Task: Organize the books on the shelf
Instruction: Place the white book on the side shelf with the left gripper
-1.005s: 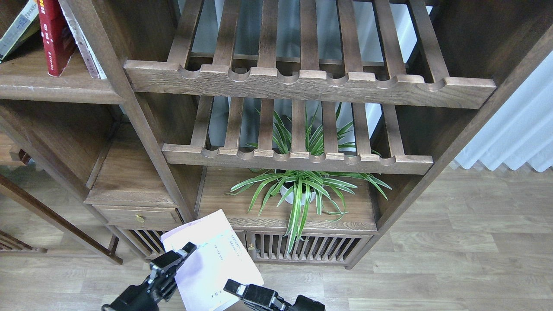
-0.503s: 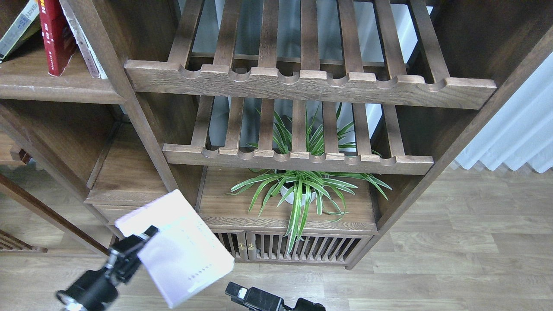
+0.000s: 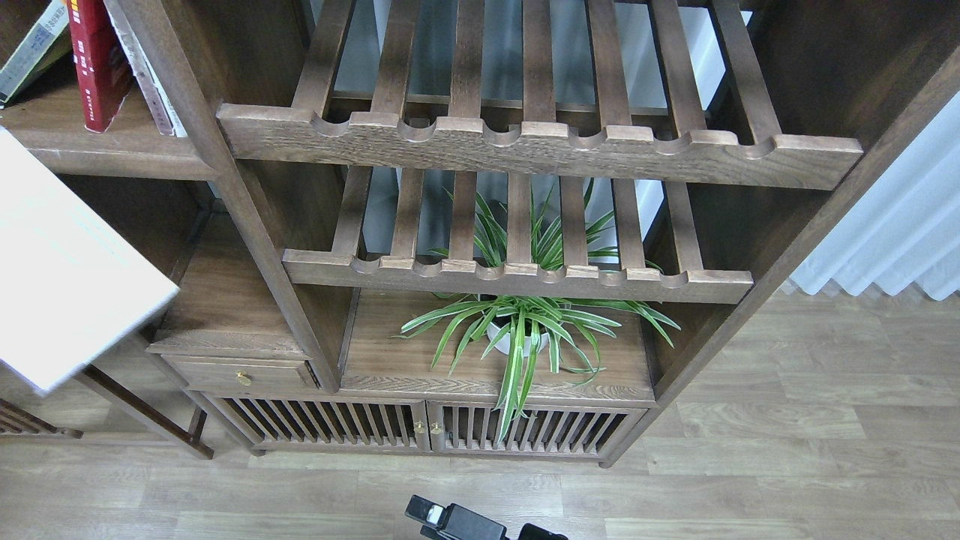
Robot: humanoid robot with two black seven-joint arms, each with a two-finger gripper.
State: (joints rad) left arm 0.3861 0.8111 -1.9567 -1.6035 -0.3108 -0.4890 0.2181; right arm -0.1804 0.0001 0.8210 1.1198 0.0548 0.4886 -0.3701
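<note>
Home living room: dark wooden bookcase, potted spider plant, wood-plank floor, white curtain.

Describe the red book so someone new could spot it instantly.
Start at the solid plank shelf in the top-left corner, left of the slatted racks. Three books lean there; the red book is the middle one. It is the only red one, between a pale greenish book and a thin white-spined book.

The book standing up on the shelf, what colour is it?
Red book, head view.
</note>
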